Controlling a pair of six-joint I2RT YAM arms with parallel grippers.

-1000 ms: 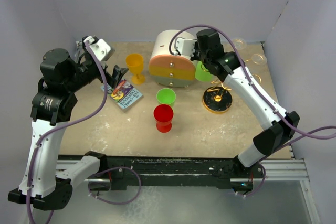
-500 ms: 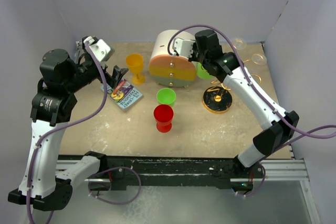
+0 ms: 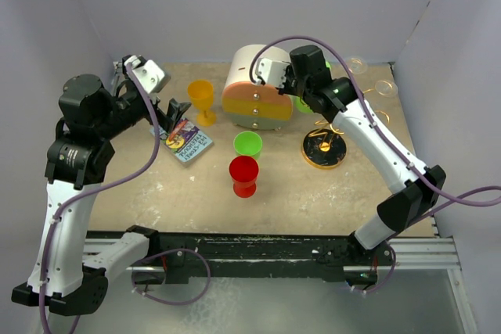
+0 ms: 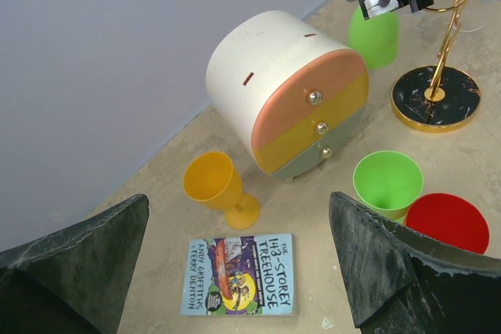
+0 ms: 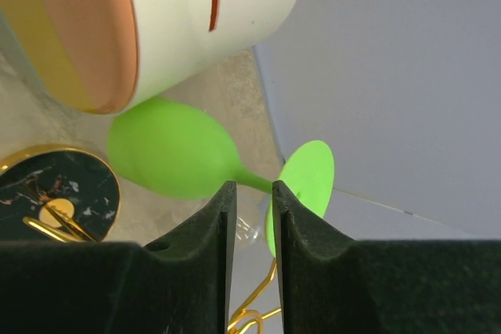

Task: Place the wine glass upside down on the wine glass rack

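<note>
A green wine glass [image 5: 171, 156] hangs beside the gold wire wine glass rack [image 4: 435, 98], its bowl toward the table [image 4: 373, 37]. Its thin stem crosses just past the tips of my right gripper [image 5: 252, 187]. The jaws stand a narrow gap apart, and nothing lies between them. Gold loops of the rack [image 5: 258, 318] show below the fingers, and its black-and-gold base [image 3: 324, 149] sits right of centre. In the top view the arm hides most of the glass [image 3: 304, 104]. My left gripper [image 4: 235, 271] hovers wide open above a book [image 4: 241, 274].
A round drawer box [image 3: 257, 98] stands right next to the green glass. A yellow goblet [image 3: 201, 99], a green cup [image 3: 247, 144] and a red cup [image 3: 243, 174] stand mid-table. Clear glasses [image 3: 385, 88] hang at the rack's far side, close to the back and right walls.
My right gripper has drawn back to the left, away from the rack, and its jaws have parted slightly off the stem. The green glass stays by the rack. The left arm has not moved.
</note>
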